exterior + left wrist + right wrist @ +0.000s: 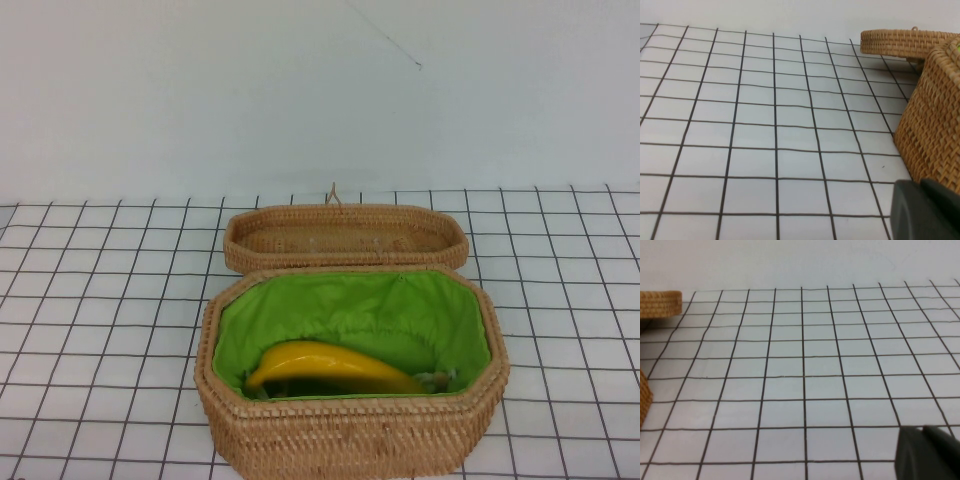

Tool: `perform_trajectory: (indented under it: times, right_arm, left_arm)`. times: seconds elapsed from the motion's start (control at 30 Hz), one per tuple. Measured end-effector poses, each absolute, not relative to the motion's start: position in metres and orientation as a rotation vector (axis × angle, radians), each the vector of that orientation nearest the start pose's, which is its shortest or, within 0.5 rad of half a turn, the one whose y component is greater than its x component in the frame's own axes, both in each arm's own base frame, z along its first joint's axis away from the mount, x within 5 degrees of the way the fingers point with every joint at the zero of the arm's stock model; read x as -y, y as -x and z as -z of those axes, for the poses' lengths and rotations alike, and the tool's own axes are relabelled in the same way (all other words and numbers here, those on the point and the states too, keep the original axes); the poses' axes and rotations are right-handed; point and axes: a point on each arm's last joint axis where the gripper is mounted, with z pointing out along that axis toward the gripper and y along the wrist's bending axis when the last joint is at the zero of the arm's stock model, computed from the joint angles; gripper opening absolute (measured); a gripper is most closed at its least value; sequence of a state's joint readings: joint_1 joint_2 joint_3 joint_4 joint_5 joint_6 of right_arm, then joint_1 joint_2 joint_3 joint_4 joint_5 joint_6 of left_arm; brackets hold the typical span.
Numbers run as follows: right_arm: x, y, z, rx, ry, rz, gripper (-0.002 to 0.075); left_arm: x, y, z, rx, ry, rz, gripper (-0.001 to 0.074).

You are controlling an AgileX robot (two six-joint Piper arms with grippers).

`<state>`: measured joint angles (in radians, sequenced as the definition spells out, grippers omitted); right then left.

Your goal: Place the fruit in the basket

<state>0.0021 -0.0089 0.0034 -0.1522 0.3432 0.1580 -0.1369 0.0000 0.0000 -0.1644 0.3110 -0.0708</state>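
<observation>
- Left gripper [925, 210]: only a dark corner of it visible in the left wrist view, well above the grid table, just beside the basket's outer wicker wall; impossible to tell how it is set.
- Right gripper [927, 452]: likewise only a dark edge visible in the right wrist view, above bare grid squares, well apart from the wicker pieces; state also impossible to tell.
- Neither gripper nor arm visible in the high view.
- Banana [335, 367]: yellow, glossy, curved, lying inside the basket along the near wall, thicker end to the left, tapered end pointing right, resting on the green lining.
- Small pale object at the banana's right tip, too unclear to name.
- Basket [350, 435]: deep, octagonal, tan wicker, standing upright at the near centre of the table, open on top; bright green fabric lining [360, 310] covering the inside walls.
- Lid [345, 238]: shallow unlined wicker, lying open side up just beyond the basket's far rim, with 1 small loop [333, 193] sticking up on its far edge; near edge of the lid close to or touching the basket, not clear which.
- Table [100, 300]: white surface with a black grid of squares, running back to a plain pale wall [300, 90].
</observation>
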Motion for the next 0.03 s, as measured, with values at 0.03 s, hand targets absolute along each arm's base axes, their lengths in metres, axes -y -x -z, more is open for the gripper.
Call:
perform_trajectory:
  times: [0.03]
  right_arm:
    - [0.0045, -0.0530, -0.1819, -1.817, -0.047, 0.035, -0.0001]
  left_arm:
    - [0.0119, -0.0530, -0.1855, -1.800, 0.045, 0.306, -0.0003]
